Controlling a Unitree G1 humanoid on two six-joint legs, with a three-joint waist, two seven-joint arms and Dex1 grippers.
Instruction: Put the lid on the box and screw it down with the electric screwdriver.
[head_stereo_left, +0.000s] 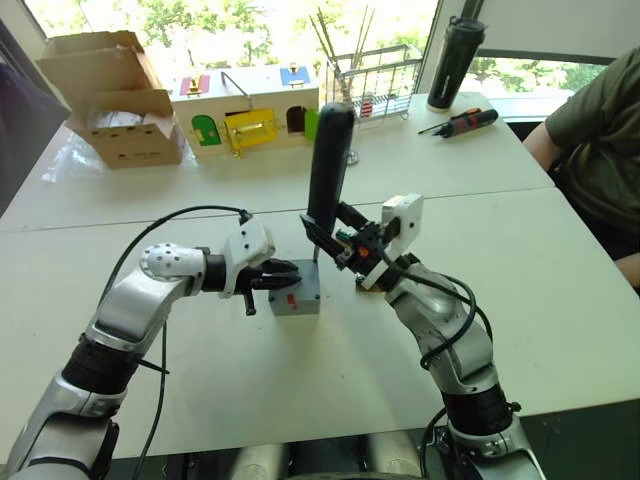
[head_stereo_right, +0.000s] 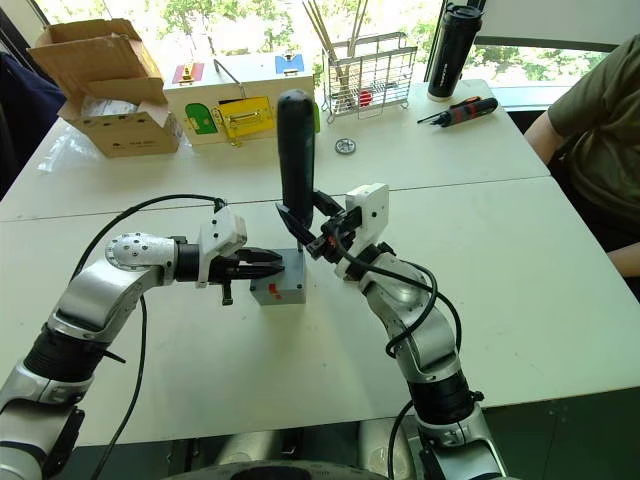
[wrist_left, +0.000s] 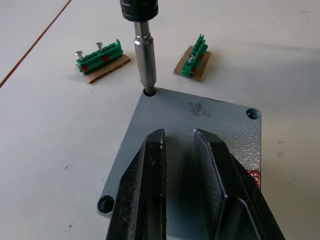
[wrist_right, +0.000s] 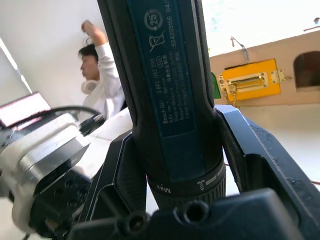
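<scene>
The lid (wrist_left: 195, 145) already sits on the box (head_stereo_left: 297, 297) mid-table, the left tool (wrist_left: 180, 165) pressing it slightly parted, while the right tool (wrist_right: 175, 165) clamps the upright screwdriver (head_stereo_left: 328, 170), bit in the twelve-o'clock corner hole; driving comes next.

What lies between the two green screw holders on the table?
In the left wrist view, the screwdriver's bit stands between the two holders, its tip in the lid's corner hole.

Box (head_stereo_left: 297, 297) interior: covered by the lid (wrist_left: 200, 130), cannot tell.
Lid's near corner: hidden under the left gripper (wrist_left: 182, 150) fingers.
Electric screwdriver (wrist_right: 170, 95): top and bit cut off in the right wrist view.
Bit tip: sunk in a corner hole, screw unseen.
Person (head_stereo_left: 600, 130): cut off by the edge.
</scene>
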